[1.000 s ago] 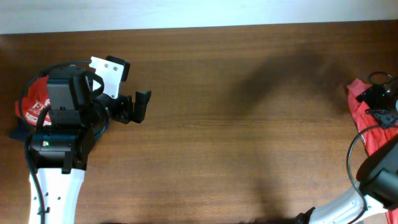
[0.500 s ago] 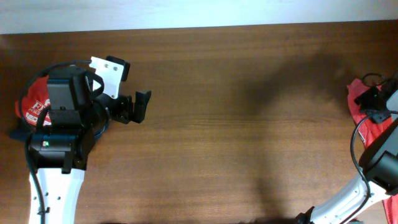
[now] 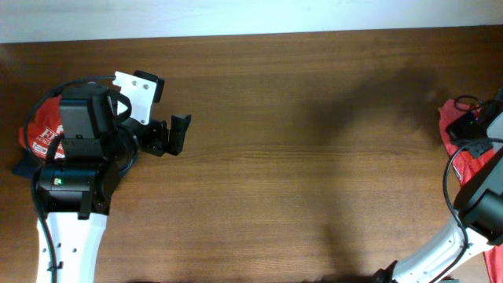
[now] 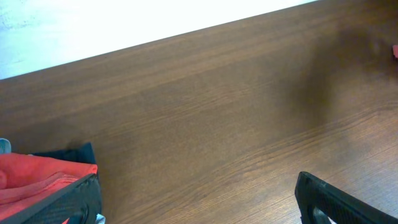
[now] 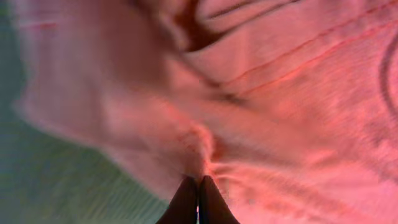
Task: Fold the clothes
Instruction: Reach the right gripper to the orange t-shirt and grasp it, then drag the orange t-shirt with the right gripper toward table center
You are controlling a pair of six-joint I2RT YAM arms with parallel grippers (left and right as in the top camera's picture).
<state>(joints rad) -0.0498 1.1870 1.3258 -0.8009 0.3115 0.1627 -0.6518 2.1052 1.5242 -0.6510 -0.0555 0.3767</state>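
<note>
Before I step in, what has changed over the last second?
The right arm lowered toward the desk at the right edge of view, the right gripper shut on the coral-red T-shirt, which barely shifted. The left gripper, open, and the red tee beside it stayed put.

Stacked garments [image 3: 38,135] at the desk's [image 3: 299,165] left edge, left pincer [image 3: 171,137] just right of them, T-shirt [image 3: 471,167] at far right edge, right pincer [image 5: 199,188] on it
</note>
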